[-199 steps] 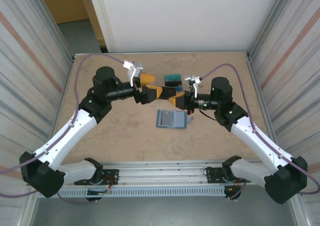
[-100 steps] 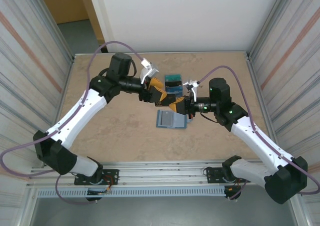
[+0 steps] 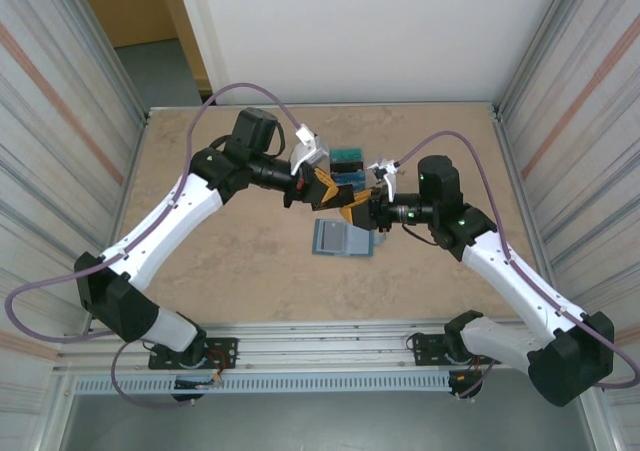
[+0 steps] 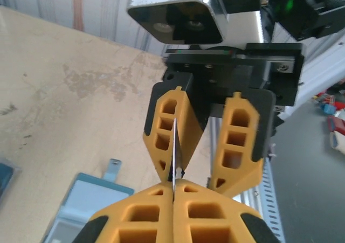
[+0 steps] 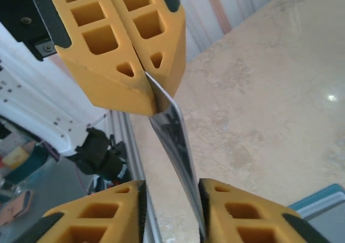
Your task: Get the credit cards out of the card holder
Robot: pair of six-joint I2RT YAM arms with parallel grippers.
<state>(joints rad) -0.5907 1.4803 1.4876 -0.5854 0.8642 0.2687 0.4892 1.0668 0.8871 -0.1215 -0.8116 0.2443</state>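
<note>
Left end effector (image 4: 173, 185) pinches thin glossy credit card (image 5: 170, 122); right end effector (image 5: 171, 188) parted

1. a beige, marbled tabletop (image 3: 230, 261) with faint darker stains, framed by a thin metal edge.
2. a plain white panel (image 3: 380, 31) stands upright behind the table's far edge.
3. a pale, ribbed left wall (image 3: 60, 121) and a matching right wall (image 3: 585, 81) rise beside the table, each crossed by a reddish stripe.
4. beyond the far left corner lie a grey floor (image 3: 160, 71) and an orange-brown wooden surface (image 3: 125, 1).
5. the light is soft and even; a small bright glint (image 5: 329, 97) sits on the tabletop in the right wrist view.
</note>
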